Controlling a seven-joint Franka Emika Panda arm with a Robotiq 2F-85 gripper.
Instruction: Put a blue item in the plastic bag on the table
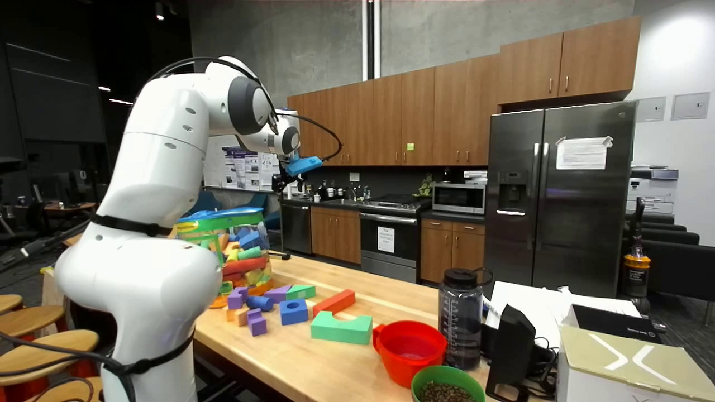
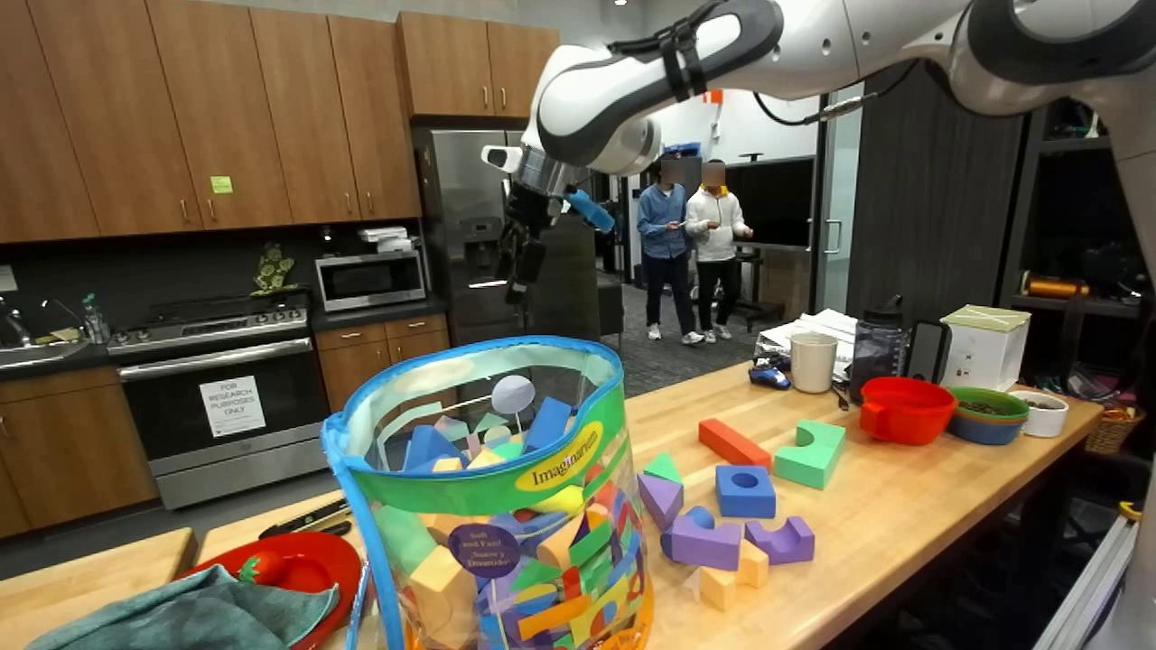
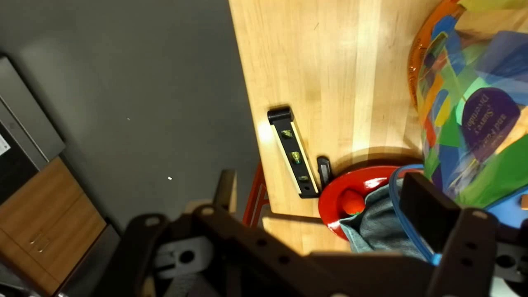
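ok so the gripper [image 3: 321, 179] is spread wide, its two dark fingers [image 3: 429, 210] showing left and right in the lower half of the wrist view. In an exterior view it hangs in the upper middle, higher than the plastic bag [image 2: 424, 490], which stands open-topped at the bottom, left of centre, stuffed with coloured toy blocks [image 2: 546, 424]. A loose blue block [image 2: 745, 506] with a round hole lies on the table [image 2: 867, 524] right of centre, just below a red bar [image 2: 733, 444], with a green arch [image 2: 810, 459] to its right and purple pieces [image 2: 706, 546] below. A red bowl [image 2: 908, 415] and a green bowl [image 2: 1010, 413] sit at the right side. Back in the wrist view the bag takes up the right edge, there's a black level [image 3: 293, 149] mid-frame, and below that a red plate [image 3: 328, 204] with a strawberry-looking thing [image 3: 352, 201] and a grey-green cloth [image 3: 379, 227] on it. Also two people [image 2: 666, 226] standing way in the back, upper right of centre
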